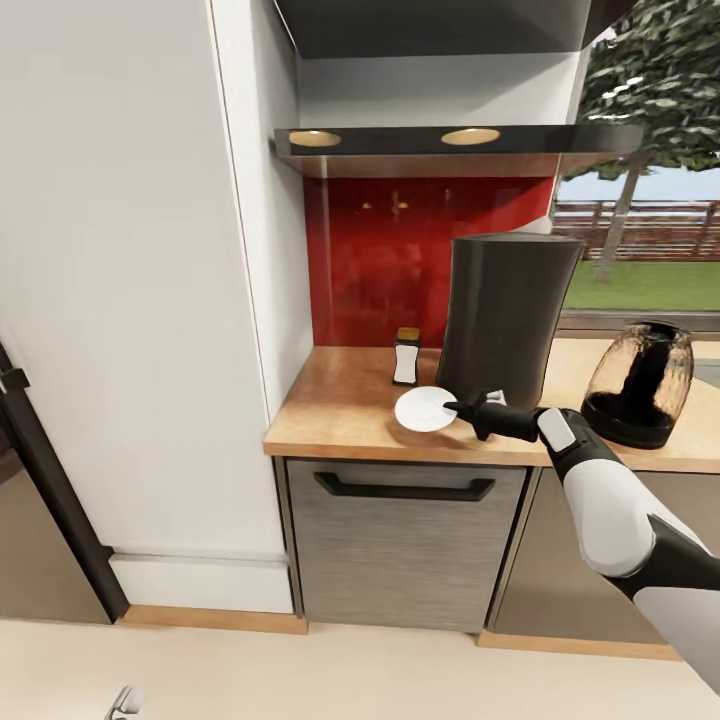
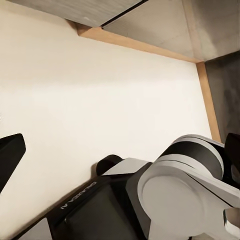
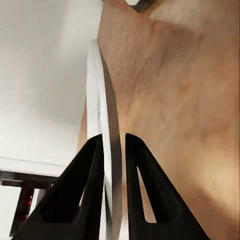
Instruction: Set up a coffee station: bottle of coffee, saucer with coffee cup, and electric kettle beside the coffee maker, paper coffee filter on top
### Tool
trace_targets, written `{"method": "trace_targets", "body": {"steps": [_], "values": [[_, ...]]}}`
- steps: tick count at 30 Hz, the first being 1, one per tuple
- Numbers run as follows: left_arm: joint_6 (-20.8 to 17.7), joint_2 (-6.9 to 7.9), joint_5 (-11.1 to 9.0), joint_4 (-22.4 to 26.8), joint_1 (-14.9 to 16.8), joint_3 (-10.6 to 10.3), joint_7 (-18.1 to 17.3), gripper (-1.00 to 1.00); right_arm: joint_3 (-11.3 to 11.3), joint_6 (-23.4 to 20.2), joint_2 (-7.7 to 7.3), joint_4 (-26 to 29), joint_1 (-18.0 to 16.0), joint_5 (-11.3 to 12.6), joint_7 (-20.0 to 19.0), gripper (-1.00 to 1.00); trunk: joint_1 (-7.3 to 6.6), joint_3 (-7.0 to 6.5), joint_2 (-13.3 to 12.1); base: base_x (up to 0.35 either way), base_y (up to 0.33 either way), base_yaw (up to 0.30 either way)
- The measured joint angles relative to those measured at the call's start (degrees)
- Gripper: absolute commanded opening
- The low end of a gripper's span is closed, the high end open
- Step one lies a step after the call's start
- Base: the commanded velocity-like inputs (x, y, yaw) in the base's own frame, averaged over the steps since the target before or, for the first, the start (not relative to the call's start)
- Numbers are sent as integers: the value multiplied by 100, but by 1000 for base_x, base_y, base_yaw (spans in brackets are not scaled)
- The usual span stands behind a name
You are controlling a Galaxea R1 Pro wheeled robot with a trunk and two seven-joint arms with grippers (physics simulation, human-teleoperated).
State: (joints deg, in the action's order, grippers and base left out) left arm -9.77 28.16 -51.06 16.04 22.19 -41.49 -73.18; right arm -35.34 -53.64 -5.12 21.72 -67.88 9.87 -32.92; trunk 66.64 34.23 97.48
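The right gripper (image 1: 462, 408) is pinching the rim of the saucer (image 1: 425, 409), with one finger on each side of the thin white edge. In the right wrist view the two black fingers (image 3: 82, 195) are squeezing the plate's rim (image 3: 97, 100) between them.

The saucer is held a little above the desk near its front edge, just in front of the coffee maker (image 1: 505, 315) and close to it. The bottle of coffee (image 1: 407, 357) is standing behind the saucer, toward the back edge. The electric kettle (image 1: 640, 385) is waiting on the coffee maker's other side, near the desk's front edge.

The saucer is probably light, hard and smooth (so it could slip out or chip if it bumps something). The rim looks like the best place to grab it, since it is too flat to hold anywhere else.

I cannot tell whether the left gripper (image 2: 10, 155) is spread or pressed together; it is hanging low over the pale floor (image 2: 100, 90).
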Motion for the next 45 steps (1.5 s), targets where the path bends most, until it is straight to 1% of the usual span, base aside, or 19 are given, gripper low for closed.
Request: {"method": "trace_targets", "body": {"steps": [5,15,22,29,32,40,43,45], "values": [[0,0,0,0,0,-3,0,100,-51,0,0,0,0,-1,37,-100,0,0,0,9,0,0],[0,0,0,0,0,-3,0,100,-68,4,0,0,0,-11,60,-100,0,0,0,14,0,0],[0,0,0,0,0,-3,0,100,-74,12,0,-1,0,-11,361,-100,0,0,0,0,0,0],[0,0,0,0,0,-3,0,100,-76,10,0,-1,0,-2,428,-100,0,0,0,0,0,0],[0,0,0,0,0,-4,0,100,-76,12,0,-2,0,-12,431,-100,65,53,119,0,0,0],[0,0,0,0,0,-3,0,100,-84,10,0,-1,0,-2,432,-100,66,54,120,0,0,0],[0,0,0,0,0,-4,0,100,-84,11,0,-1,0,-6,432,-100,131,107,239,0,0,0],[0,0,0,0,0,-3,0,100,-85,10,0,-1,0,-2,432,-100,132,108,241,0,0,0]]}}
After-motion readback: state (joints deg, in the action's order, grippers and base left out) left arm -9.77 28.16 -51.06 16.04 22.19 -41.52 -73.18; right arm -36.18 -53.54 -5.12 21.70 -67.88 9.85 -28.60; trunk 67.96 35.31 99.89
